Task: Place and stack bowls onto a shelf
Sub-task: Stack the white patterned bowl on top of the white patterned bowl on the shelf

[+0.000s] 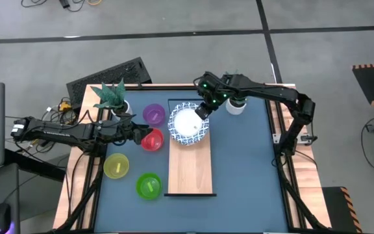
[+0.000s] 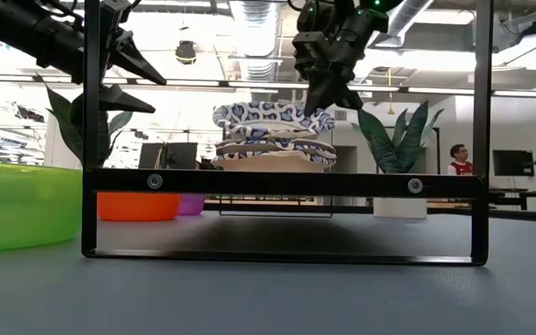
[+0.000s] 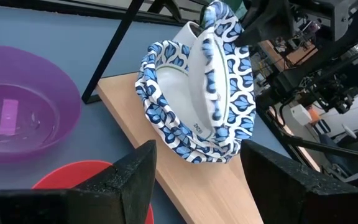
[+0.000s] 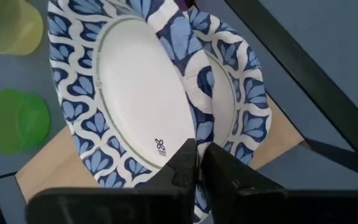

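Pinching the rim of the upper white blue-patterned bowl (image 1: 188, 125), tilted on its twin at the light-wood plank shelf's (image 1: 190, 175) far end, the clenched right hand (image 1: 202, 110) could let it slide off.

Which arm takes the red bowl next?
Left, likely. The left gripper hangs with jaws open right beside the red bowl, just off the shelf. The right gripper is busy, jaws shut on the rim of the upper patterned bowl.

Blue tabletop (image 1: 239, 162) bearing wooden shelf (image 1: 190, 169), purple (image 1: 153, 115), red (image 1: 152, 140), yellow (image 1: 116, 166), green bowls (image 1: 149, 186).
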